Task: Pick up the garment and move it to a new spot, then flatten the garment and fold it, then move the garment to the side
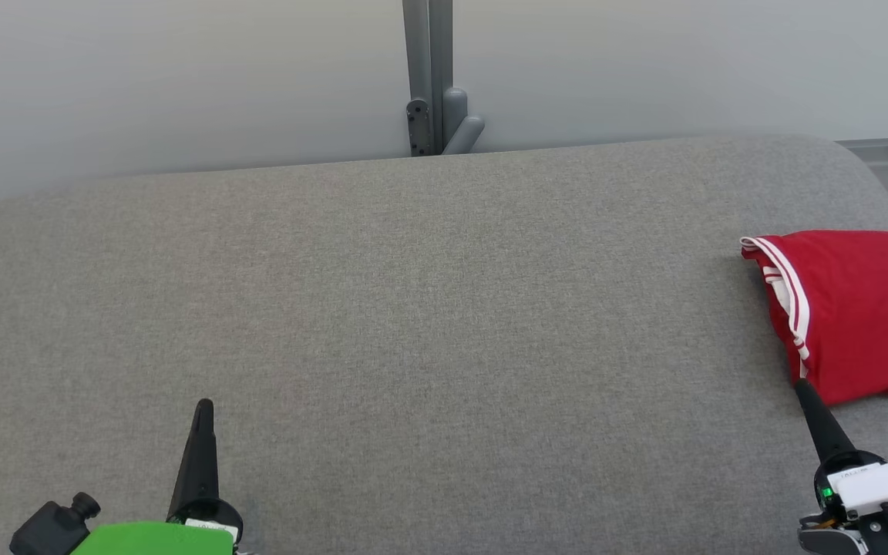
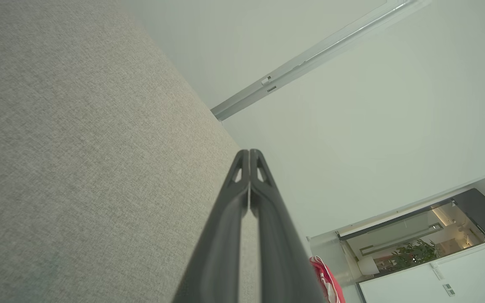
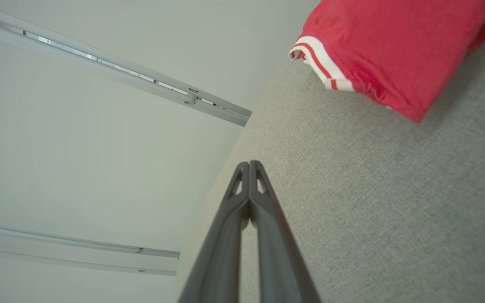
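The garment [image 1: 860,308] is lying folded into a compact, slightly puffy bundle at the right side of the grey fabric-covered worktop [image 1: 413,308], running out past the right edge of the head view. Its red cloth is facing up, and a white-and-red striped trim band is running along its left edge.

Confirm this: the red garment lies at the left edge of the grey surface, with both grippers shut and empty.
Wrong side: the head view shows the red garment at the right edge of the grey surface. The left gripper and right gripper are shut and empty.
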